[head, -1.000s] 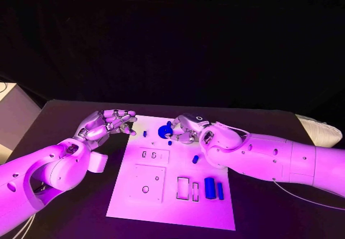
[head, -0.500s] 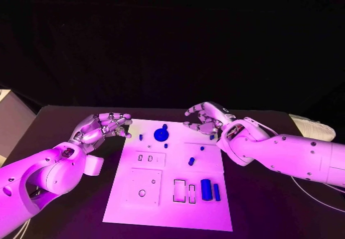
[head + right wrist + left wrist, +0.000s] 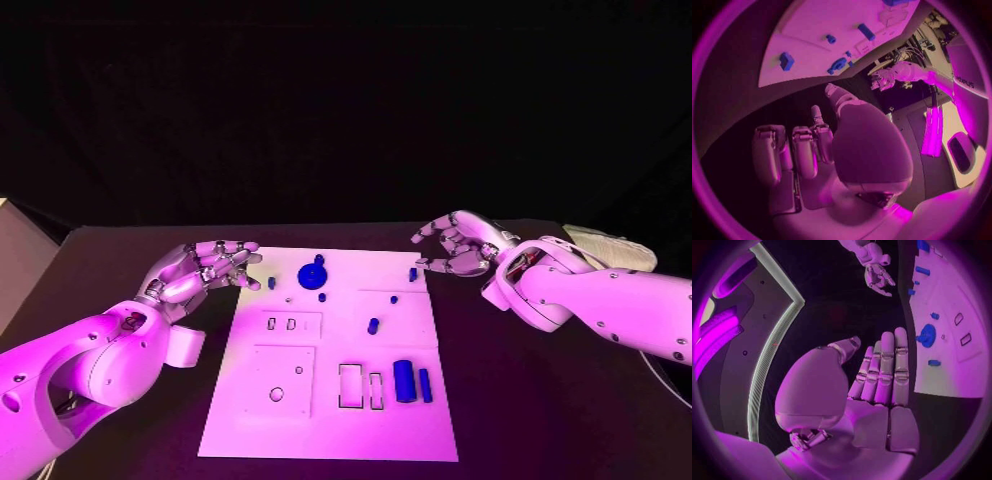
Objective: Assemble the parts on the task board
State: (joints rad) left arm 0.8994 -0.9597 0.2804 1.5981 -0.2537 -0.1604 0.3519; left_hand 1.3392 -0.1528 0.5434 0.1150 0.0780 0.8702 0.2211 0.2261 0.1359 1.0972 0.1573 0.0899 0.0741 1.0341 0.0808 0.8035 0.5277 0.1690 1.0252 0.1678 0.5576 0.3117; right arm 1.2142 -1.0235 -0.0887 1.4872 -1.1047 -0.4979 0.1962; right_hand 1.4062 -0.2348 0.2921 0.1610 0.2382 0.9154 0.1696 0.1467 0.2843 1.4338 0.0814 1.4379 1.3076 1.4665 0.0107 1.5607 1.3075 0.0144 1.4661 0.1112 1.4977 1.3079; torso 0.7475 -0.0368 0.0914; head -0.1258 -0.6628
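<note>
We see the task board (image 3: 335, 400) lying flat in the middle of the black surface (image 3: 116, 250). The left hand (image 3: 202, 268) hovers just beside the board's left edge, fingers apart, holding nothing. The right hand (image 3: 459, 245) hangs off the board's far right corner, fingers loosely curled and separated, also empty. On the board, a round blue part (image 3: 312, 273) sits near the far edge, a small blue part (image 3: 374, 325) lies toward the centre, and two blue bars (image 3: 413, 382) lie flat side by side near the right edge.
</note>
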